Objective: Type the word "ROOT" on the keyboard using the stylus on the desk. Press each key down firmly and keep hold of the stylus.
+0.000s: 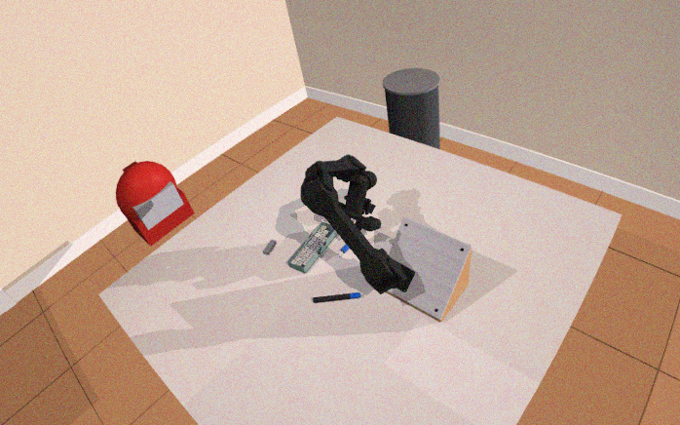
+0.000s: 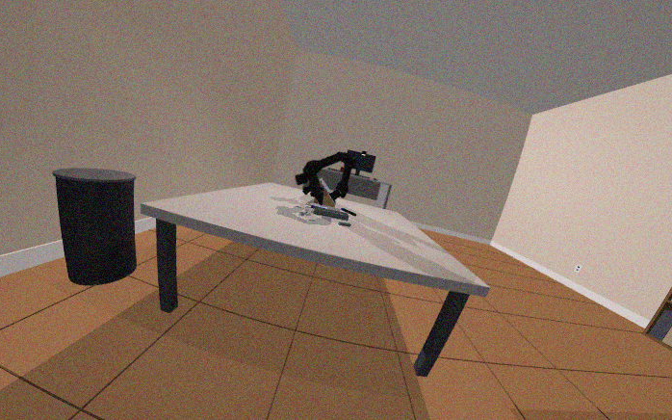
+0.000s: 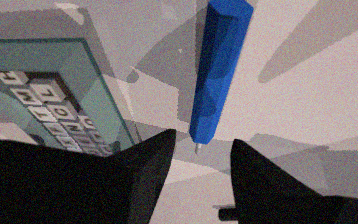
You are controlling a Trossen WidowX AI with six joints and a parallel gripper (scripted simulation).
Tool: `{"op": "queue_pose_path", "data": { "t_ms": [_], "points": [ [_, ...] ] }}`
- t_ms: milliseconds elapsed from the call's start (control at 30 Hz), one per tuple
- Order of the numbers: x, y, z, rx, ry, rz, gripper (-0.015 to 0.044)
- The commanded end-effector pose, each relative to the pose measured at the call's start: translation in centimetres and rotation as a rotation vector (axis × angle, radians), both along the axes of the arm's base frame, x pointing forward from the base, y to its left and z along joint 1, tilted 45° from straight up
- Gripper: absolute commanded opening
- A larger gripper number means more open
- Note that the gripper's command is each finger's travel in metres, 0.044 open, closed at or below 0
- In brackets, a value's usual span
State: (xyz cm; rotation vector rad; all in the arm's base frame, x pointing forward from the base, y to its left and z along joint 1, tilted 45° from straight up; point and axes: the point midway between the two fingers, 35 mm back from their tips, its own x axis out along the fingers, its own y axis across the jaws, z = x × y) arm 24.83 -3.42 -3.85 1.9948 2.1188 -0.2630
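A teal keyboard (image 1: 298,264) (image 2: 332,213) (image 3: 92,90) with pale lettered keys lies on the desk. In the wrist view it is at the left, partly behind the left finger. The blue stylus (image 1: 344,248) (image 3: 217,70) lies beside the keyboard, its thin metal tip pointing down toward the gap between my fingertips in the wrist view. My gripper (image 3: 203,141) is partly open and empty. Its fingertips stand apart, either side of the stylus's tip end in that view, without gripping it. In the top and exterior views my fingers are too small or hidden to make out.
A black pen with a blue end (image 1: 332,298) (image 2: 348,211) lies near the arm's base. A small grey block (image 1: 269,247) (image 2: 344,223) lies on the keyboard's other side. A grey-topped wedge (image 1: 433,258) stands beside the arm. A dark bin (image 1: 413,116) (image 2: 96,229) stands off the desk.
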Motion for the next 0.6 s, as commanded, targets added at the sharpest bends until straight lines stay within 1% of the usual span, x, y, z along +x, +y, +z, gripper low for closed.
{"op": "queue_pose_path", "data": {
  "t_ms": [0,567],
  "points": [
    [-0.05,0.34,-0.26,0.004,0.007,-0.007,0.015],
    [-0.09,1.23,-1.17,0.005,0.007,-0.007,0.015]
  ]
}}
